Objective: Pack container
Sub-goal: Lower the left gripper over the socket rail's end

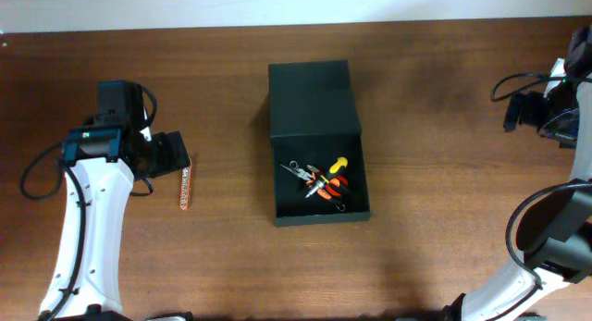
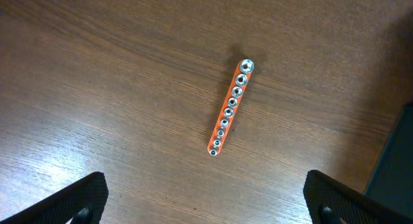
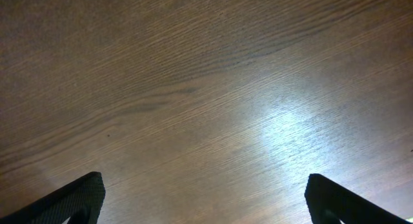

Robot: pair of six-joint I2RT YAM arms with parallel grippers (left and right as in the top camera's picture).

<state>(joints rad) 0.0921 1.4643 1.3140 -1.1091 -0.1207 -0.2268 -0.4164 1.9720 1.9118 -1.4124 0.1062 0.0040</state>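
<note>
The container [image 1: 294, 199] sits about midway between the left and right edges of the table [image 1: 435, 219], somewhat closer to the far edge than to the near one. It is a matte black box, and its lid [image 1: 312, 99] is swung fully open and lies toward the far edge. The left arm [image 1: 88, 228] rises from the near-left corner, and the right arm [image 1: 546, 238] rises from the near-right corner and reaches up along the right edge.

The left gripper [image 2: 205, 195] hangs released, its fingers spread wide with nothing between them. It hovers over bare wood beside a socket rail [image 2: 230, 108], well apart from the box. The right gripper [image 3: 205, 195] is likewise spread wide and empty, above plain tabletop near the right edge.

The socket rail is a slim orange strip carrying a row of silver sockets (graded from large at one end to small at the other). It lies flat on the table between the left edge and the box, touching neither finger.

Inside the box, toward its right wall, lie pliers with orange-red handles [image 1: 326, 187]. A yellow-handled tool [image 1: 339, 163] rests against them, and a small silver piece [image 1: 291, 168] is too small to make out.
</note>
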